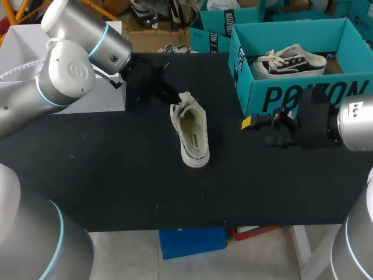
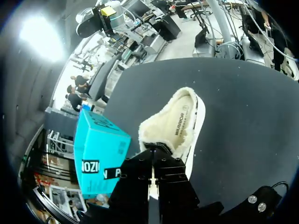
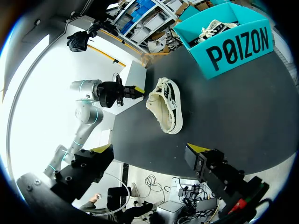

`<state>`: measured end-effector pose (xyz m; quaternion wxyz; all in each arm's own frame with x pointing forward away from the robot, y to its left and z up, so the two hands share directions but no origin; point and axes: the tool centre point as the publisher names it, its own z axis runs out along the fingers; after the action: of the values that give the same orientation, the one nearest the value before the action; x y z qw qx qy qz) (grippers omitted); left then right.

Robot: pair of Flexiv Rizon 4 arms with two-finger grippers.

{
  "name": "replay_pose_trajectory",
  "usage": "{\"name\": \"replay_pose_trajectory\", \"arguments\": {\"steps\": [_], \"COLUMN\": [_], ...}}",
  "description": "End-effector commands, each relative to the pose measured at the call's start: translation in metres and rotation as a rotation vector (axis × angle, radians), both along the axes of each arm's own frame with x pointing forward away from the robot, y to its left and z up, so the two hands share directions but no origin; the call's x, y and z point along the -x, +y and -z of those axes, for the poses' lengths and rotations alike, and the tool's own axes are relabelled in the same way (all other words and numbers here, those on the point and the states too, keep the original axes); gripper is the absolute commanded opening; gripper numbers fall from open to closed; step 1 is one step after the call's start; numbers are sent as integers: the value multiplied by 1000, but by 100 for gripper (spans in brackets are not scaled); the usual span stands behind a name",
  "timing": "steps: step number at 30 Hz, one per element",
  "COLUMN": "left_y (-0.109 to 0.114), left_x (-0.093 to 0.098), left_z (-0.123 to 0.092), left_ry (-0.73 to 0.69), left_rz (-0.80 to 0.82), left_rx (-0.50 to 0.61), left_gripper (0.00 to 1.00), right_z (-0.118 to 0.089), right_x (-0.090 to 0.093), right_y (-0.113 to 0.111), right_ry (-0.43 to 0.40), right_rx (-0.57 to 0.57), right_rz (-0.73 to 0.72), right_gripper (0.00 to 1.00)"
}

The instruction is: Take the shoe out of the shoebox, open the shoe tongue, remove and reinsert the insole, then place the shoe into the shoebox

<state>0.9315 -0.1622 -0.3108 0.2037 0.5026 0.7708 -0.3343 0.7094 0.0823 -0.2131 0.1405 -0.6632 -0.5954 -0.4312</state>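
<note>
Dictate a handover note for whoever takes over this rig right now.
Left gripper: fingers pinched on the tongue end of the cream fleece-lined shoe, which lies on the black table.
Right gripper: open, empty, in front of the teal cardboard shoebox.
Done: shoe out of the box.
To do: open tongue, insole out and back in, shoe into box.

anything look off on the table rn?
Nothing stands out. The cream shoe sits sole-down on the table, with the left gripper at one end of it. The teal shoebox stands upright and intact, a second shoe inside. Nothing spilled.
</note>
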Motion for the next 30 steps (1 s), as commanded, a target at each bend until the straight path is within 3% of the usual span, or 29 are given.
{"name": "replay_pose_trajectory", "arguments": {"steps": [1,10,26,30], "left_y": [-11,-21,-19,-10], "left_x": [-11,-15,11,15], "left_z": [9,22,46,39], "left_ry": [10,24,91,85], "left_rz": [9,52,87,101], "left_rx": [-9,-24,-60,-83], "left_gripper": [0,0,0,0], "right_z": [0,0,0,0], "right_x": [0,0,0,0], "right_y": [0,0,0,0], "right_ry": [0,0,0,0], "right_rx": [0,0,0,0], "right_rz": [1,1,1,1], "right_gripper": [100,100,100,100]}}
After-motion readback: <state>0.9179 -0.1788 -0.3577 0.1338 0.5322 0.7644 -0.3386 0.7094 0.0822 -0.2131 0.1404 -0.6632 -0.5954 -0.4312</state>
